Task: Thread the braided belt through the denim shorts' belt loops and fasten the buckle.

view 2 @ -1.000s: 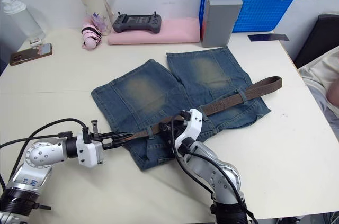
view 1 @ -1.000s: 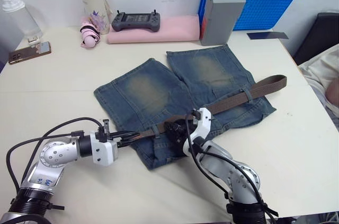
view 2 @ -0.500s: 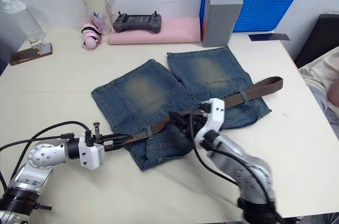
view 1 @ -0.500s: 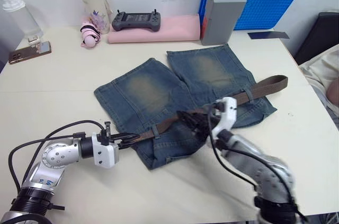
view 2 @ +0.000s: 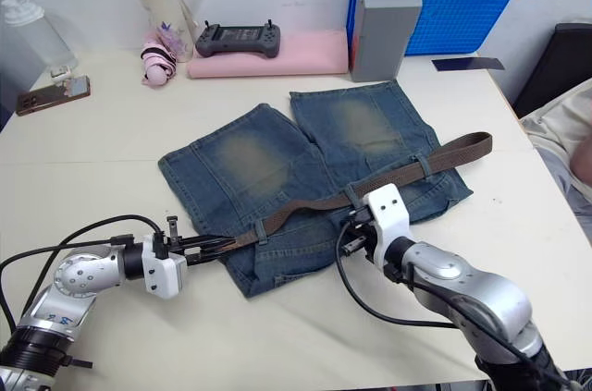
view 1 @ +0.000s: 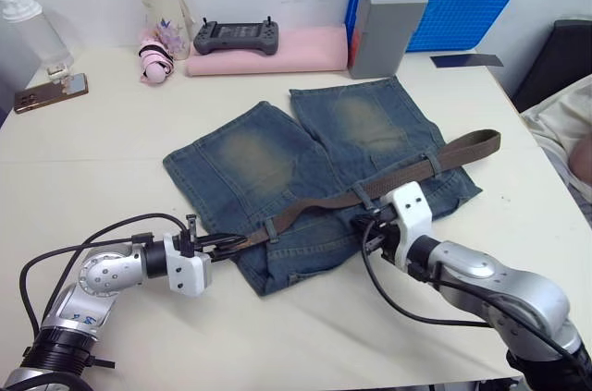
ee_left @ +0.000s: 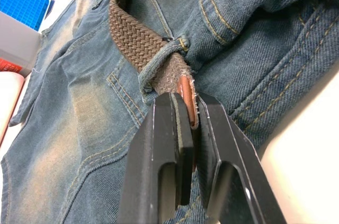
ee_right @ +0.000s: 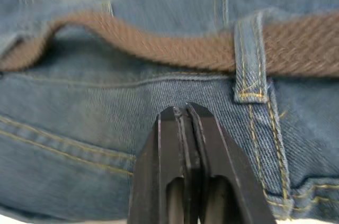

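My left gripper (ee_left: 185,115) is pinching the belt's (view 1: 388,180) stiff tan tip (ee_left: 186,94) just past a loop (ee_left: 159,65) on the shorts (view 1: 268,160), right gripper (ee_right: 185,115) closed empty; the floppy webbing probably buckles if pushed.

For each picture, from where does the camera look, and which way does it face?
Head eyes: from above, forward and down on the shorts; both arms show.
Left wrist: along the left gripper, shut on the belt tip just past a loop.
Right wrist: along the shut right gripper, facing the waistband.
Shared: belt and shorts.
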Robot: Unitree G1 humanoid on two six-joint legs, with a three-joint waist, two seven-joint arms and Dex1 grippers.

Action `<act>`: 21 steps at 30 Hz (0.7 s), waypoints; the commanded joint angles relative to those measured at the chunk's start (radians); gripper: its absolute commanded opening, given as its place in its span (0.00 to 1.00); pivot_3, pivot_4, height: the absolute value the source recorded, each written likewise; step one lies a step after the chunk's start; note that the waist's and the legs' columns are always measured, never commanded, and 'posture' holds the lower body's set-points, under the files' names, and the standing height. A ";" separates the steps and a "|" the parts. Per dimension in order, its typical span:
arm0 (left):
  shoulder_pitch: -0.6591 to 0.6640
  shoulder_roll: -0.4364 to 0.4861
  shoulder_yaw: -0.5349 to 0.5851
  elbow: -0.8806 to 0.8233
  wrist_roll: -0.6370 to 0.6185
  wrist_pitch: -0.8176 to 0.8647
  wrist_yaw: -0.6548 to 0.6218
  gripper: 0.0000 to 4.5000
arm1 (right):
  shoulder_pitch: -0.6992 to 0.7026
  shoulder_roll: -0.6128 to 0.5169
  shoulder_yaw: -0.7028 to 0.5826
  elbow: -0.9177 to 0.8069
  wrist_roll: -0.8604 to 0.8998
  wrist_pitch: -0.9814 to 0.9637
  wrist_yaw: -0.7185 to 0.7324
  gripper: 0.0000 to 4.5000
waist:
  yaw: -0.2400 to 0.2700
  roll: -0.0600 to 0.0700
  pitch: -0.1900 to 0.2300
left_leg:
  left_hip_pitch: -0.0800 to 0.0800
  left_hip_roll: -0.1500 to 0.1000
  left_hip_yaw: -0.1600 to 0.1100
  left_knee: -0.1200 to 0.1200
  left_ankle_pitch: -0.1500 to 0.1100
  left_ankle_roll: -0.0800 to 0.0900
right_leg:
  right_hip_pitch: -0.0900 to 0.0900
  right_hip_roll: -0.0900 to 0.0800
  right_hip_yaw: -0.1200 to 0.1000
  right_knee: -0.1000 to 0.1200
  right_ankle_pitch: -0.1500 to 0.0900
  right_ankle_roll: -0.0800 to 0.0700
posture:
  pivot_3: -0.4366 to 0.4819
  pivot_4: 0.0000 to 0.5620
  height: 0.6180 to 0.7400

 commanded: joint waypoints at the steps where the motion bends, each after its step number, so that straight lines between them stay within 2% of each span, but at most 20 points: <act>1: 0.015 0.029 0.010 -0.025 0.021 -0.022 0.012 0.00 | 0.020 -0.004 0.041 0.081 -0.107 0.002 0.041 0.01 | 0.001 -0.002 -0.001 | 0.001 0.000 0.000 0.000 0.000 0.000 | 0.001 0.000 0.000 0.000 0.000 0.000 | 0.48 0.27 0.77; 8: 0.040 0.109 0.025 -0.050 0.031 -0.072 0.006 0.00 | 0.010 0.058 0.046 0.128 -0.155 0.048 0.081 0.01 | 0.001 -0.006 -0.004 | 0.012 0.000 -0.001 -0.001 -0.003 0.001 | 0.011 -0.001 0.002 -0.004 -0.001 -0.001 | 0.48 0.27 0.77; 11: 0.109 0.149 0.066 -0.070 0.016 -0.090 0.020 0.00 | 0.001 0.065 0.047 0.129 -0.167 0.065 0.110 0.01 | -0.003 -0.006 -0.004 | 0.013 0.000 -0.001 -0.002 -0.003 0.000 | 0.011 -0.002 0.002 -0.004 -0.001 -0.001 | 0.48 0.27 0.77; 16: 0.370 0.230 0.265 -0.004 -0.046 -0.223 0.040 0.00 | -0.016 0.071 0.049 0.139 -0.191 0.075 0.150 0.01 | -0.009 -0.006 -0.004 | 0.013 0.002 0.000 -0.004 -0.004 -0.002 | 0.009 -0.001 0.001 -0.004 -0.002 -0.004 | 0.48 0.27 0.77; 19: 0.583 0.290 0.428 0.203 -0.061 -0.397 0.024 0.00 | -0.033 0.078 0.042 0.142 -0.198 0.084 0.171 0.01 | -0.008 -0.007 -0.005 | 0.013 0.002 0.000 -0.004 -0.004 -0.002 | 0.008 -0.001 0.000 -0.004 -0.003 -0.005 | 0.48 0.27 0.77; 21: 0.664 0.339 0.491 0.378 -0.044 -0.506 0.022 0.00 | -0.040 0.086 0.045 0.146 -0.205 0.088 0.180 0.01 | -0.004 -0.008 -0.005 | 0.013 0.003 0.001 -0.004 -0.006 0.002 | 0.007 -0.001 0.000 -0.003 -0.003 -0.005 | 0.48 0.27 0.77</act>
